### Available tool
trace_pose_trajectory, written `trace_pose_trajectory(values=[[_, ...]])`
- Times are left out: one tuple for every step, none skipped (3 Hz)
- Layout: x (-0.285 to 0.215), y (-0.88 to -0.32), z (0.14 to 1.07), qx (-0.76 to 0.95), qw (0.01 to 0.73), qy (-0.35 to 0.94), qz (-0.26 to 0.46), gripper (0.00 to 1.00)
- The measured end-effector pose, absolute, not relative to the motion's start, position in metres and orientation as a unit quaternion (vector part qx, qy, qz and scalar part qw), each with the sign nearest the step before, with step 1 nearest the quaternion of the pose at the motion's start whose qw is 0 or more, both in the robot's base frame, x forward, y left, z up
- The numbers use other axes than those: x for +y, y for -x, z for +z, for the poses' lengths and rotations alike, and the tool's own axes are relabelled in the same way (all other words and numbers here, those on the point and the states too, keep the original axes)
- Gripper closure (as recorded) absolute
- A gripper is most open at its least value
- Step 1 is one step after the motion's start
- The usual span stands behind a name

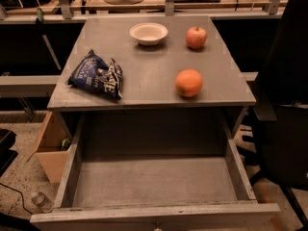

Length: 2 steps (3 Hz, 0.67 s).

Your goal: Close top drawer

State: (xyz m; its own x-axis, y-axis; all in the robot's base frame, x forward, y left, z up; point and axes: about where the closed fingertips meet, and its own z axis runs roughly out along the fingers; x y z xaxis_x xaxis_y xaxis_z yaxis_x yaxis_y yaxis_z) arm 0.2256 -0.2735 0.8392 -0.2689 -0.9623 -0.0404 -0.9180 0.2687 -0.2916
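The top drawer of the grey cabinet is pulled far out toward the camera and is empty inside. Its long front panel runs along the bottom edge of the view, with the small metal knob just showing at its middle. The cabinet top lies behind and above the drawer. My gripper is not in view in the camera view.
On the cabinet top are a white bowl, a red apple, an orange and a blue chip bag. A black chair stands close on the right. A cardboard box and a bottle sit on the floor at left.
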Motion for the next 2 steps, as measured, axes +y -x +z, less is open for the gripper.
trace_pose_trajectory(values=[[-0.254,-0.214,0.772,0.788,0.111,0.602,-0.07,0.18],[-0.237,-0.202,0.708,0.781,0.108,0.613,-0.038,0.41]])
